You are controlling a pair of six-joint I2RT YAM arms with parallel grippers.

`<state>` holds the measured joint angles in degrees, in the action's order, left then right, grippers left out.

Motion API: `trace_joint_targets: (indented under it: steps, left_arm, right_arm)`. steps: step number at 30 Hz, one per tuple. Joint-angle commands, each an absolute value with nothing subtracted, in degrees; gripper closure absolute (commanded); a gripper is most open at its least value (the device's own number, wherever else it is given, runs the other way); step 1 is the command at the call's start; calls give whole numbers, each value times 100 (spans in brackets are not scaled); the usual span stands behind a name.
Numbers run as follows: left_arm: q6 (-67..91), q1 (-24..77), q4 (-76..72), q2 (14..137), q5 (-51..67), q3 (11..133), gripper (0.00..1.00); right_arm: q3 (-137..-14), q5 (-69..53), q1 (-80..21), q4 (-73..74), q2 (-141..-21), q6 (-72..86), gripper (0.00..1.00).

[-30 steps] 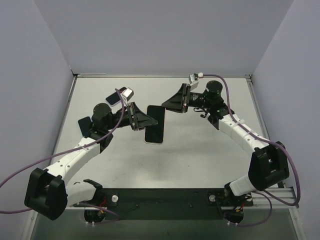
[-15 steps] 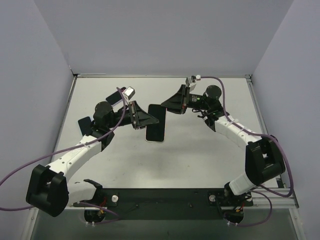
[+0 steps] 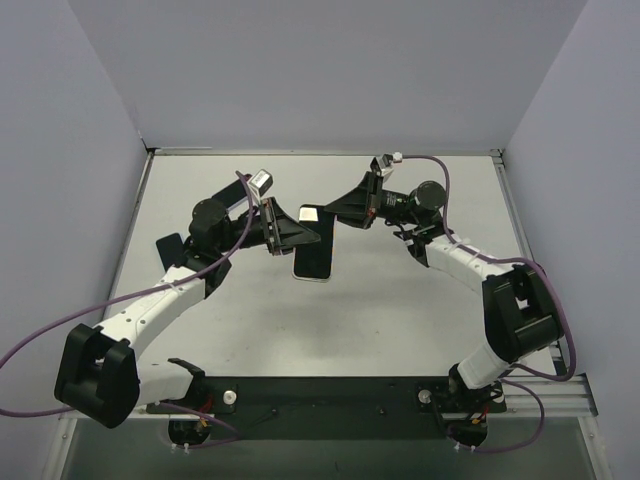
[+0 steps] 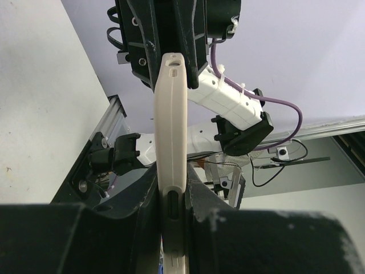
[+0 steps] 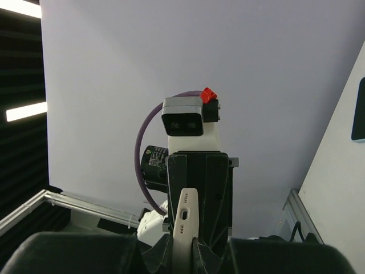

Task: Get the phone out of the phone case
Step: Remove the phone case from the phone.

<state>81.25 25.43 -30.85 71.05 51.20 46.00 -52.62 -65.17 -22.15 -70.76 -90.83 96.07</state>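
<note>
1. The phone [image 3: 312,252] is seen from above as a black slab, its dark face turned toward the overhead camera.
2. It is seated in a white phone case [image 4: 170,131]. The rounded rim of the case is viewed edge-on from both wrists, and a slot and small holes are shown in it.
3. A white patch of reflected light is seen at the phone's far end in the top view.
4. The cased phone is held in the air above the middle of the table [image 3: 400,300], somewhat nearer the far edge than the near one.
5. The left gripper [image 3: 292,236] is closed on the case from the phone's left side, and the rim is pinched between its fingers [image 4: 197,205].
6. The right gripper [image 3: 333,211] is clamped onto the case from the right at the far end, with its jaws drawn almost together on the rim.
7. The tabletop is white and metal-rimmed, and a black plate along the near edge carries the arm bases.
8. A dark flat object [image 3: 168,246] lies near the left edge, partly covered by the left arm.
9. The table is enclosed on the left, far and right sides by plain lilac-grey walls [image 3: 330,70].
10. Purple cables [image 3: 60,340] are looped from each arm.
</note>
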Motion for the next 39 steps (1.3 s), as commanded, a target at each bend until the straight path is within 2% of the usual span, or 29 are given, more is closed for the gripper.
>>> trace_joint_targets:
  steps: [1,8,15,24,39]
  left_arm:
    - [7919,2514,-3849,6987,5106,5010,100]
    - [7384,2496,-4025,6935,5317,5632,100]
    - [7347,2505,-5208,6864,5168,6055,100]
    - [8322,2522,-7055,7154,4992,6354,100]
    - [8437,2803,-7444,7075,4764,7066,100]
  right_arm:
    - [-5081,-6206,-2074,-8163,-8930,10413,100]
    - [-4887,-4932,-2127,-9535,-9140,12714,100]
    - [-5308,-3974,-2355,-9536,-8956,13253,100]
    - [-5975,-3129,-2716,-9527,-9158,13605,100]
    - [-6284,-2760,-3111,-9527,-9598,13693,100]
